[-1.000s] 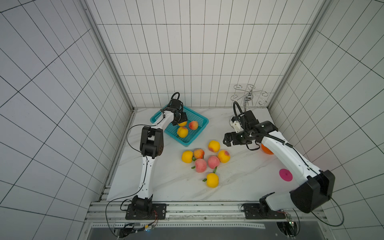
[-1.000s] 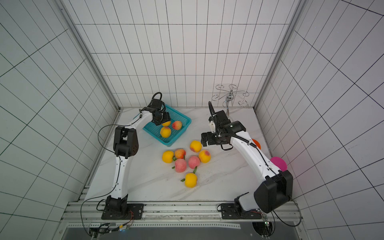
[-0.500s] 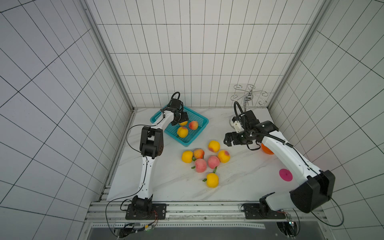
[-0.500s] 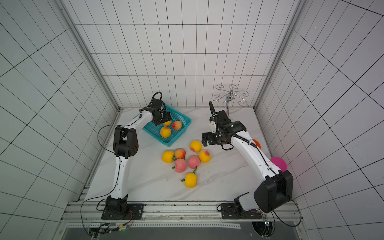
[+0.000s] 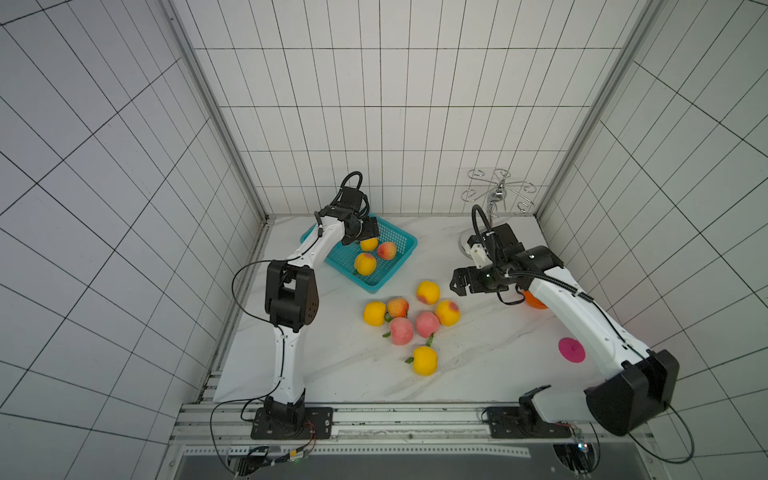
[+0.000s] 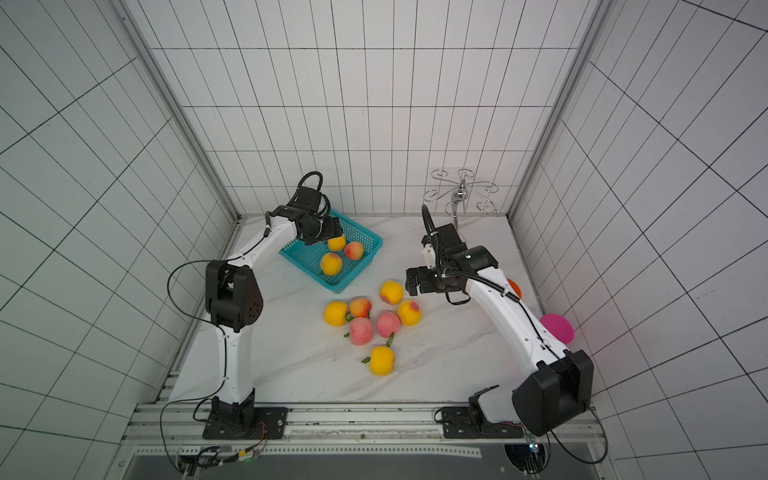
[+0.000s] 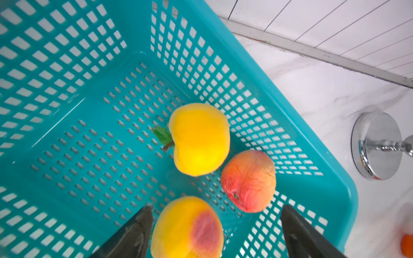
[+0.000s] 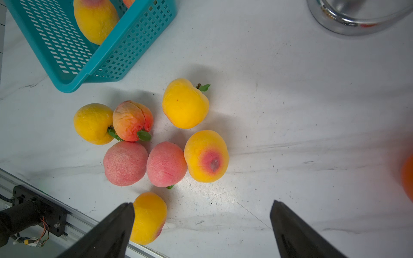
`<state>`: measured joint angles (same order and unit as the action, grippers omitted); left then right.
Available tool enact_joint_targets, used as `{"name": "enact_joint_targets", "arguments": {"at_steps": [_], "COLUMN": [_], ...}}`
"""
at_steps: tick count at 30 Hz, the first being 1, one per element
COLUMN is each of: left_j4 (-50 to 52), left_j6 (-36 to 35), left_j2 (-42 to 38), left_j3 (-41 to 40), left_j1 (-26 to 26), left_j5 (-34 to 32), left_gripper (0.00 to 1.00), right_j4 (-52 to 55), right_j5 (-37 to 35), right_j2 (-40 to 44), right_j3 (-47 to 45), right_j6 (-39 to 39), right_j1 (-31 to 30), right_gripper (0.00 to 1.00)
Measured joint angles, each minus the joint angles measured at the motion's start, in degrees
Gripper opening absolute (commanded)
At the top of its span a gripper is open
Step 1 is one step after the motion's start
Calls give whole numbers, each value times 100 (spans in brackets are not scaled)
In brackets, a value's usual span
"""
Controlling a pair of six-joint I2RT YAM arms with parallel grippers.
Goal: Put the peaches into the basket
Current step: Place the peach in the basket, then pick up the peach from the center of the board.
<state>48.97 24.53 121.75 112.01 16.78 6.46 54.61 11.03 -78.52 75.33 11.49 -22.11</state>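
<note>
In both top views I see my left gripper (image 5: 368, 233) open over the basket (image 5: 397, 267), three peaches (image 5: 365, 264) inside, seven loose at its 5 o'clock; left wrist shows parted fingers (image 7: 134, 234), right wrist my right gripper (image 8: 202, 204) spread, empty.

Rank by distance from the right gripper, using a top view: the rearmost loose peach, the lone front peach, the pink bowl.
1. Rearmost loose peach, just beside the right gripper.
2. Lone front peach, toward the front rail.
3. Pink bowl, by the right wall.
</note>
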Motion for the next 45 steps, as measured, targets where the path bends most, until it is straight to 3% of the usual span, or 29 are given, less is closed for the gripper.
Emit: {"name": "enact_joint_targets", "arguments": {"at_steps": [24, 32, 45], "left_j4": [70, -149, -348], "left_j6": [651, 1099, 1235], "left_j2": [-3626, -3926, -3768], "left_j3": [-4026, -4374, -4157], "left_j1": [1067, 1419, 1462], "left_j5": [35, 225, 498], "left_gripper": [88, 88, 88], "right_j4": [-907, -1381, -1873], "right_j5": [315, 354, 424], "right_j2": [103, -409, -1182], "right_j3": [-1449, -1451, -1451], "right_j6": [129, 105, 98], "right_j1": [0, 0, 0], "right_gripper": [99, 99, 100]}}
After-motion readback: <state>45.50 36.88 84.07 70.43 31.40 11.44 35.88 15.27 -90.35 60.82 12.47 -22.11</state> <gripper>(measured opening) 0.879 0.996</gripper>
